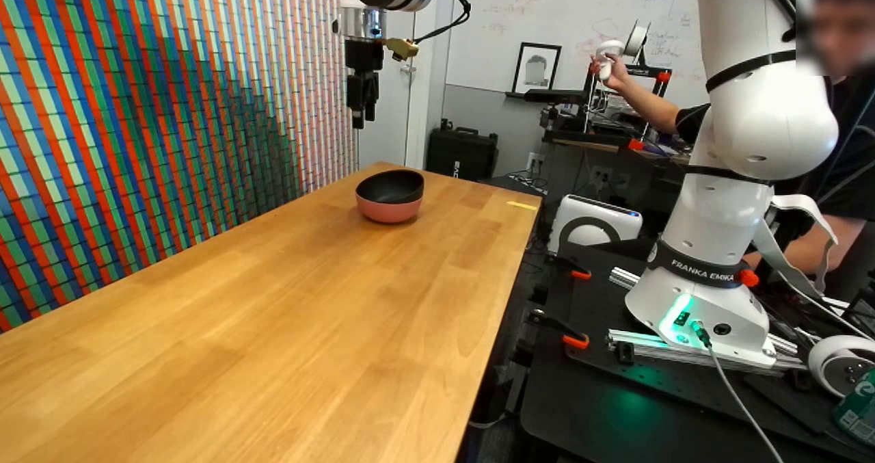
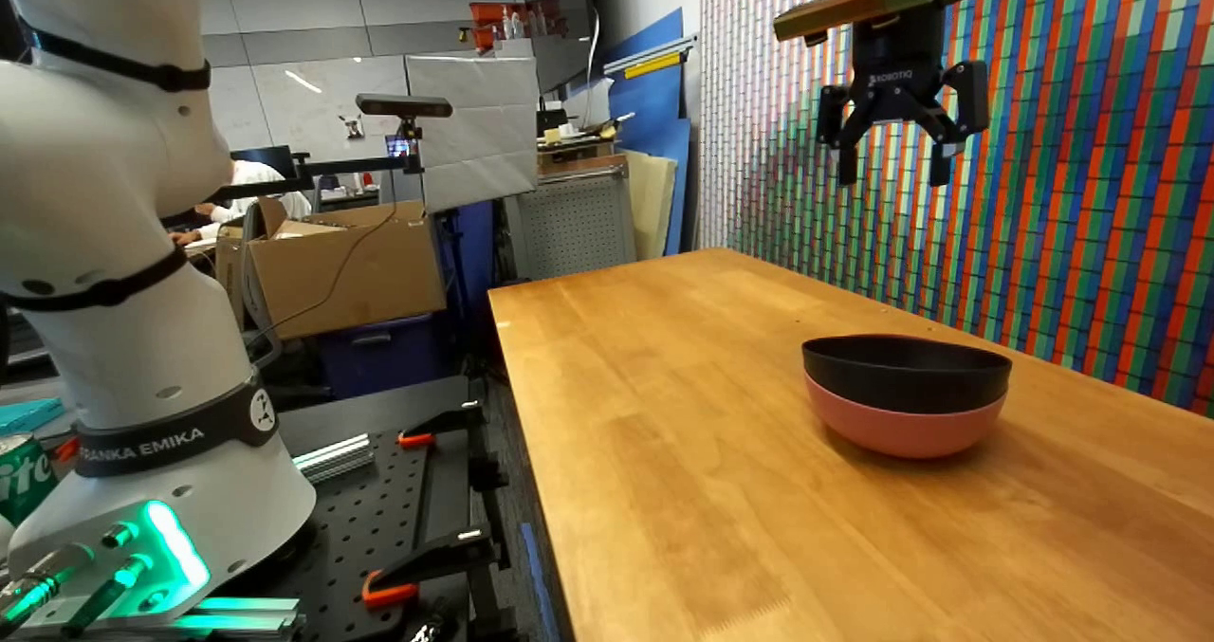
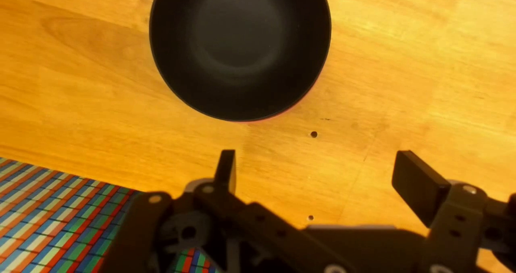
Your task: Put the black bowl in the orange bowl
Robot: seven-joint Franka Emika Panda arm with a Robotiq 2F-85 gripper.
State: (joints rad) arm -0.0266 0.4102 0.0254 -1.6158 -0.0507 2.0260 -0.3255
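The black bowl (image 1: 391,187) (image 2: 907,376) sits inside the orange bowl (image 1: 389,211) (image 2: 907,431) on the wooden table, in both exterior views. Its rim stands above the orange rim and looks slightly tilted. In the wrist view the black bowl (image 3: 240,43) fills the upper middle, cut off by the top edge. Only a thin sliver of the orange bowl (image 3: 291,109) shows under its lower right rim. My gripper (image 1: 364,117) (image 2: 893,173) (image 3: 315,160) is open with nothing between its fingers. It hangs well above the table, apart from both bowls.
The wooden table (image 1: 328,312) (image 2: 664,452) runs along a wall of coloured tiles (image 1: 157,107) (image 2: 1091,196). A yellow tape strip (image 1: 521,205) lies near a table edge. Clamps (image 2: 432,566) hold the robot's base plate beside the table. A person (image 1: 841,107) stands behind the arm.
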